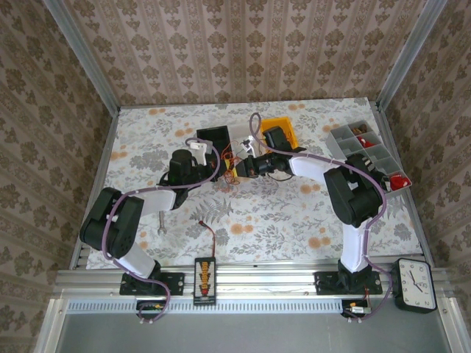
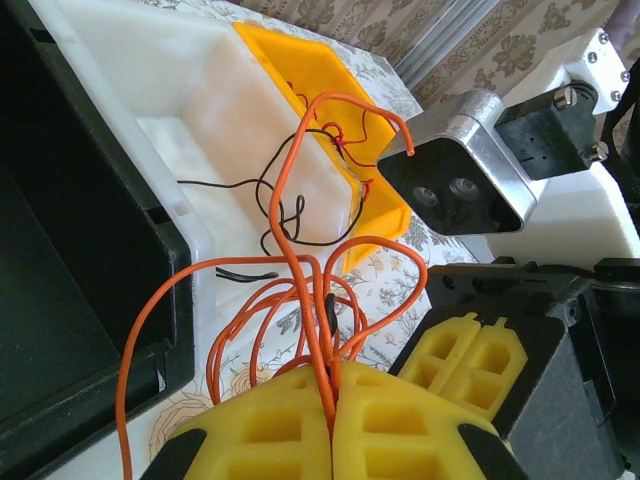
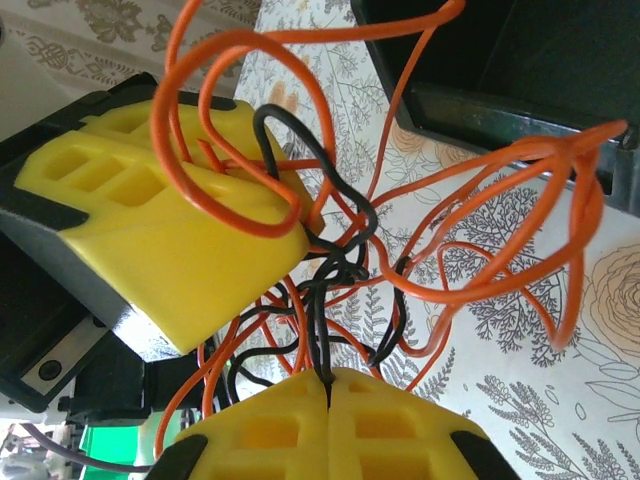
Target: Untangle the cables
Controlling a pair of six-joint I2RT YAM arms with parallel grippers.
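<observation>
- Black-rimmed clock sits on the near rail at 5 o'clock. A connector block is at 6 o'clock, and its red-and-black lead runs onto the tabletop.
- Above mid-tabletop, the yellow-fingered left claw is pressed together, pinching orange strands of the cables at its tips.
- Facing it, just beside it at its 3 o'clock in the top view, the right claw is also pressed together, pinching a black strand of the same bundle.
- Loose orange and black loops hang tangled between the two claws.
- Beyond, at 12 o'clock, a black bin, white bin and yellow bin stand side by side. Thin black strands trail into the white bin.
- Grey organiser lies at 2 o'clock.
</observation>
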